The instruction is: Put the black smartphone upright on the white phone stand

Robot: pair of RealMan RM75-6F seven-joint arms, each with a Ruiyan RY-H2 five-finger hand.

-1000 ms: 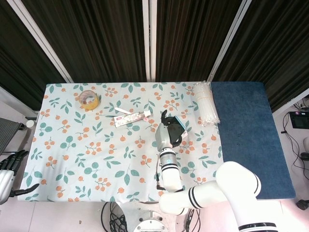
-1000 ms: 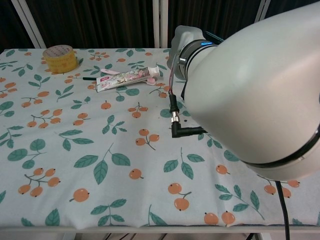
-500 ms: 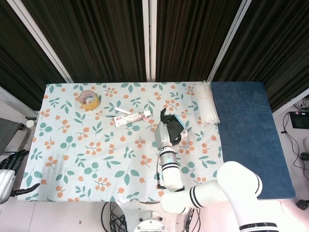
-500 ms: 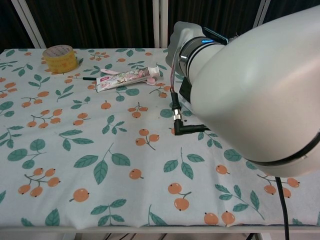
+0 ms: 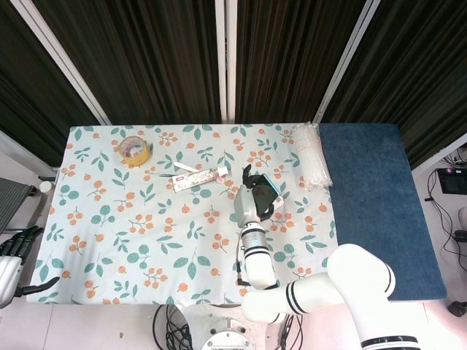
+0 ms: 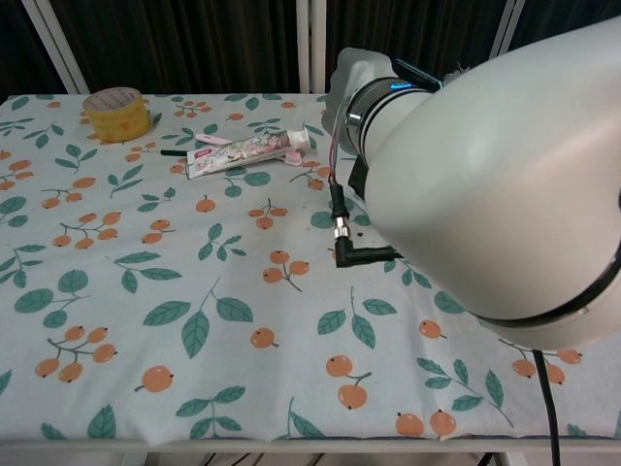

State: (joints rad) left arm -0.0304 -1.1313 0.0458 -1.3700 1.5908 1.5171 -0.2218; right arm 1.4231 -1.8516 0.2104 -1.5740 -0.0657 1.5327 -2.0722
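Observation:
In the head view my right hand [image 5: 253, 195] hovers over the middle right of the floral tablecloth. It grips the black smartphone [image 5: 270, 185], which shows a teal edge and stands tilted against the dark fingers. A bit of white, apparently the phone stand [image 5: 280, 199], peeks out just right of the hand, mostly hidden. In the chest view my right arm [image 6: 466, 184] fills the right side and hides the fingers; the hand's grey back and the phone's dark edge [image 6: 419, 74] still show. My left hand [image 5: 13, 255] hangs off the table's left edge, fingers apart and holding nothing.
A yellow tape roll [image 5: 134, 151] sits at the back left. A toothpaste tube [image 5: 197, 177] and a pen lie left of the right hand. A bundle of white straws [image 5: 309, 154] lies by the blue mat [image 5: 376, 204] on the right.
The right hand with the phone has shifted only slightly in place. The left hand has not moved.

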